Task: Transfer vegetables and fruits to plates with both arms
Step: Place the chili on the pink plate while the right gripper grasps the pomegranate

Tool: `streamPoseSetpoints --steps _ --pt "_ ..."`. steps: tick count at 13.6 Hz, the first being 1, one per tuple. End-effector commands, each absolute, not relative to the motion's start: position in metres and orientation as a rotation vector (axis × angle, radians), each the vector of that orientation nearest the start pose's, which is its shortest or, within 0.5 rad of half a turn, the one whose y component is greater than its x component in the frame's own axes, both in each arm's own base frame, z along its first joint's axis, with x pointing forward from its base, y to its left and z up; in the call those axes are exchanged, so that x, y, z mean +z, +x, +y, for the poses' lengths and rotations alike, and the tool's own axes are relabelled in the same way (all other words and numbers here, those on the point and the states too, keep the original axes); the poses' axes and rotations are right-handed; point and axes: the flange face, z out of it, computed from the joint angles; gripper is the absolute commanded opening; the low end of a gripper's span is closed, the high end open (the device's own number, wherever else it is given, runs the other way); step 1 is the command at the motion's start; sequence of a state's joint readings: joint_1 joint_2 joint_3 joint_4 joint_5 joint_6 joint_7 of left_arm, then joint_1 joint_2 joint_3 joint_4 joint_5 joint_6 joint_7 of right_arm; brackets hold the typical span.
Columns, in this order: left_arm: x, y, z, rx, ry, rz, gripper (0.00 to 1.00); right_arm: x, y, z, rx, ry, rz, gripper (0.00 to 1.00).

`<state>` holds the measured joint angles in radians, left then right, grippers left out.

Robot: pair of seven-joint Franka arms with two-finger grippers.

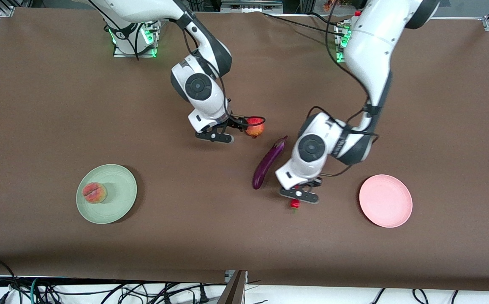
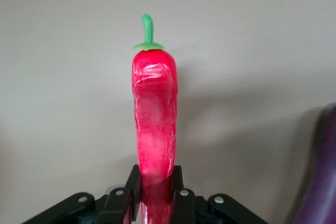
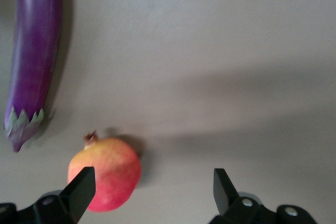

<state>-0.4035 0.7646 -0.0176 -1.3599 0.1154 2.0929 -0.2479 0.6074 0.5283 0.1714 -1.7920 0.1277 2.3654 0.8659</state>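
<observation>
The green plate (image 1: 120, 198) sat toward the right arm's end of the table, near the front camera. The peach (image 1: 94, 192) lay on it, close to the rim.

The right gripper (image 1: 244, 130) was low over the middle of the table. Its fingers (image 3: 79, 188) were wide apart and held nothing. The pomegranate (image 1: 255, 127) sat on the table right by one finger, not between the two. In the right wrist view the pomegranate (image 3: 106, 174) was by one finger, and the eggplant's (image 3: 32, 56) stem end was close to it.

The eggplant (image 1: 268, 163) lay on the table in a slant between the two grippers, nearer the front camera than the pomegranate.

The left gripper (image 1: 298, 196) was just beside the eggplant's fat end. Its fingers (image 2: 180, 203) were clamped on the chili (image 2: 155, 124), with the green stem pointing away from the gripper. In the front view only a bit of the chili (image 1: 294, 204) showed under the gripper.

The pink plate (image 1: 385, 201) sat toward the left arm's end of the table with nothing on it.
</observation>
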Motion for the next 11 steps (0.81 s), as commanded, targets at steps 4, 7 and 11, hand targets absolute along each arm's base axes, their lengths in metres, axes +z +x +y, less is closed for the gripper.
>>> streamPoseSetpoints --steps 4,7,11 --pt "0.314 0.683 -0.124 0.135 -3.033 0.485 0.00 0.245 0.438 0.503 0.073 -2.915 0.352 0.99" --pt "0.299 0.684 -0.055 0.186 -3.033 0.544 0.00 0.240 0.434 0.514 0.059 -2.919 0.336 0.99" --pt "0.263 0.682 0.017 0.238 -3.051 0.583 0.00 0.227 0.432 0.528 0.032 -2.939 0.323 0.99"
